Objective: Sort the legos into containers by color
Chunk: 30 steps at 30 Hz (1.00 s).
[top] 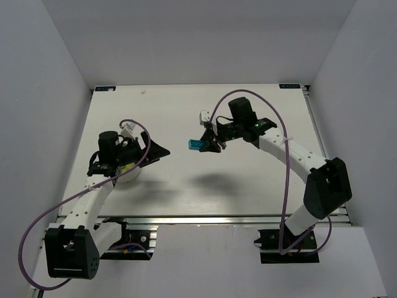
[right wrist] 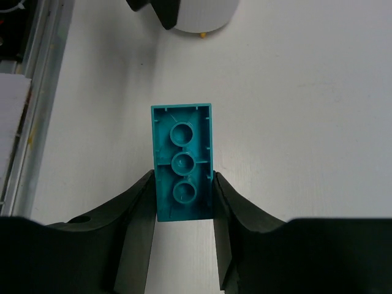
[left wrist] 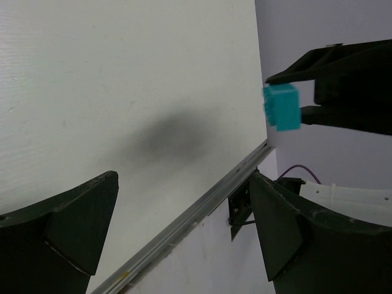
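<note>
Right gripper [right wrist: 182, 179] has the cyan lego brick [top: 196, 145] clamped between its 2 fingers, pinched on the long sides. The hollow underside faces the wrist camera, 3 round tubes showing. The brick hangs above the white table [top: 248, 186], near its middle, with a soft shadow on the surface below. Over to the left gripper [left wrist: 184, 177]: fingers wide apart, nothing between them, pointing toward the brick. The round white bowl [right wrist: 205, 15] sits beneath the left arm, its inside hidden.
</note>
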{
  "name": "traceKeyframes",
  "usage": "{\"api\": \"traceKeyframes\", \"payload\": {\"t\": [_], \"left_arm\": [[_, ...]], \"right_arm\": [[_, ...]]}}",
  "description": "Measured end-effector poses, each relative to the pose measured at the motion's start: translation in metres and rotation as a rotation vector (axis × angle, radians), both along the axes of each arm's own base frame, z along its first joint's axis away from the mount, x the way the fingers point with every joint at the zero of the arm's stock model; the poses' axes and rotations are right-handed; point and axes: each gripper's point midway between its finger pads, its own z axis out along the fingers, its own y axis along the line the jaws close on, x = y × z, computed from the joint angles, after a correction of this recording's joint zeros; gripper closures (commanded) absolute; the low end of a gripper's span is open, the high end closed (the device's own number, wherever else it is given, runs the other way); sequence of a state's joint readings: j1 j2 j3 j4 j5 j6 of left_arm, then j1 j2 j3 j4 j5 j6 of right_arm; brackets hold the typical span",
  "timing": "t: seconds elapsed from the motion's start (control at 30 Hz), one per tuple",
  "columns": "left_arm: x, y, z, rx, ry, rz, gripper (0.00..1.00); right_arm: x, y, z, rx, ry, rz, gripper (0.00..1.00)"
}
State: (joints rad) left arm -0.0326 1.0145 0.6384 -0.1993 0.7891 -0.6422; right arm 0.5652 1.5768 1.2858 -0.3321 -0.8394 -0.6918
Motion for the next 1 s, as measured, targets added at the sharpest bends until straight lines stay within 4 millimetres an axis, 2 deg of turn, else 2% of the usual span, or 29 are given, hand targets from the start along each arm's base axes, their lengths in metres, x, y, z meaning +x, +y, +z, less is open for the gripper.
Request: {"api": "traceKeyframes", "payload": {"t": [0.13,0.27,0.37,0.6,0.7,0.73,0.8,0.83,0.9,0.93,0.97,1.0], "left_arm": [[-0.005,-0.012,0.005,-0.024,0.005,-0.031,0.02],[-0.009,-0.02,0.009,-0.04,0.005,-0.048,0.02],[-0.01,-0.023,0.011,-0.047,0.004,-0.056,0.03],[-0.013,-0.03,0.009,-0.052,0.029,-0.069,0.15],[-0.013,-0.032,0.006,-0.051,0.045,-0.066,0.31],[-0.013,-0.032,0.005,-0.052,0.049,-0.065,0.43],[-0.013,-0.033,0.006,-0.055,0.049,-0.067,0.54],[-0.013,-0.034,0.007,-0.055,0.048,-0.069,0.66],[-0.013,-0.034,0.008,-0.057,0.055,-0.065,0.8],[-0.012,-0.034,0.008,-0.055,0.056,-0.059,0.85],[-0.011,-0.033,0.008,-0.053,0.06,-0.055,0.94],[-0.011,-0.033,0.008,-0.05,0.062,-0.053,0.99]], "right_arm": [[-0.021,0.022,-0.018,-0.041,0.046,0.031,1.0],[-0.032,0.037,-0.032,-0.085,0.068,0.025,1.0],[-0.038,0.047,-0.031,-0.089,0.06,0.025,1.0],[-0.048,0.071,-0.02,-0.08,0.044,0.028,1.0],[-0.048,0.082,-0.014,-0.071,0.028,0.035,1.0],[-0.049,0.084,-0.013,-0.07,0.025,0.036,1.0],[-0.05,0.087,-0.015,-0.078,0.026,0.034,1.0],[-0.051,0.088,-0.017,-0.083,0.03,0.033,1.0],[-0.052,0.089,-0.022,-0.097,0.035,0.028,1.0],[-0.051,0.089,-0.023,-0.1,0.032,0.023,0.94],[-0.051,0.09,-0.023,-0.101,0.031,0.021,0.64],[-0.051,0.09,-0.023,-0.102,0.032,0.019,0.46]]}}
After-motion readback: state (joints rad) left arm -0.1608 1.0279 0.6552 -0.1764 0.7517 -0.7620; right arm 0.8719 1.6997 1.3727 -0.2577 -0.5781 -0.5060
